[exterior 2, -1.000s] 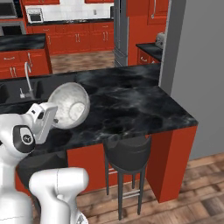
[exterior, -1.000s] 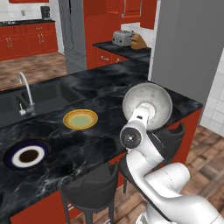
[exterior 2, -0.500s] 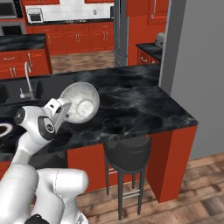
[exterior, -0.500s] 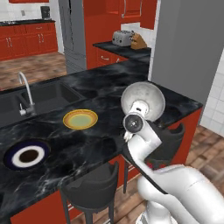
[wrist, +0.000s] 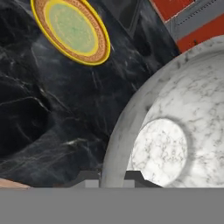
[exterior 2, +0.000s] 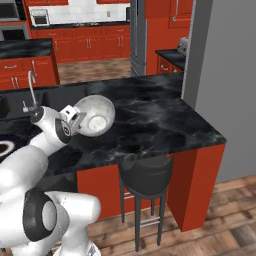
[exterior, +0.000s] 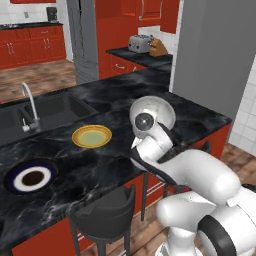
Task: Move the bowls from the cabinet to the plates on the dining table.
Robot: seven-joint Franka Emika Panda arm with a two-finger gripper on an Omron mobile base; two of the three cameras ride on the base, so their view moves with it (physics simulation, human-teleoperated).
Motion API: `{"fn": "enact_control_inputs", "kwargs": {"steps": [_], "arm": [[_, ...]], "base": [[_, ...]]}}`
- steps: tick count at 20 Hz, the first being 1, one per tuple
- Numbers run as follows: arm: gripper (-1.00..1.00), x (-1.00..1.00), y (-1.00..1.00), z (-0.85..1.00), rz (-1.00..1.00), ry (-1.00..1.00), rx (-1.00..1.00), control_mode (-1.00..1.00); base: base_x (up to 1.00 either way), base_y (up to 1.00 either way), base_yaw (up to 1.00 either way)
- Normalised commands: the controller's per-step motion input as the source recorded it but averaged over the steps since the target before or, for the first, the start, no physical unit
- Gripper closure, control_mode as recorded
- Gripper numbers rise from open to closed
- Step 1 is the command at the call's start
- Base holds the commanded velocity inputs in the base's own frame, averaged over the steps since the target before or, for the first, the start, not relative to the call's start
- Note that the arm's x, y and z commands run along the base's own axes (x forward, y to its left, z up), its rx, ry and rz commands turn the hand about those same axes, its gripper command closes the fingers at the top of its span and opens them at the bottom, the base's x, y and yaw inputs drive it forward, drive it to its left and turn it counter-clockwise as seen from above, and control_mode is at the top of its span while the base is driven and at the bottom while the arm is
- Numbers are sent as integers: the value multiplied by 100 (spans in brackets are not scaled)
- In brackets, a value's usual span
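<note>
Grey bowl held above the dining table.
The gripper (exterior 2: 77, 120) is clamped on the rim of the pale grey speckled bowl (exterior 2: 95, 115), tilted on its side above the dining table (exterior: 95, 170); the yellow-orange plate (exterior: 91, 136) lies left of it; the blue-rimmed plate (exterior: 31, 178) lies further left, nearer the table's edge.

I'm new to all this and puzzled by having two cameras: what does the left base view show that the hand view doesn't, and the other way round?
Left base view alone: the blue-rimmed plate, most of the sink, the faucet, a toaster on the far counter, a black stool.

Hand view alone: the pale grey bowl's marbled inside up close, its rim between the fingers at the bottom edge.

Both: that bowl, carried above the black marble table, and the yellow-orange plate lying bare on it.
</note>
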Motion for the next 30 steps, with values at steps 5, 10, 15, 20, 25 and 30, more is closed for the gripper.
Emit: {"fn": "enact_control_inputs", "kwargs": {"steps": [5, 10, 15, 20, 25, 30], "arm": [[100, 59, 32, -20, 0, 16, 0, -100], [100, 54, 32, -40, 0, 7, -8, -100], [100, 25, 41, -51, 0, 0, -22, -100], [100, 24, 27, -38, 1, 0, -20, -100], [100, 33, 4, 11, 2, 0, -10, -100], [100, 28, 0, 30, 4, 0, -6, -100]], "base": [[0, 0, 0], [0, 0, 0], [0, 0, 0], [0, 0, 0], [0, 0, 0], [0, 0, 0]]}}
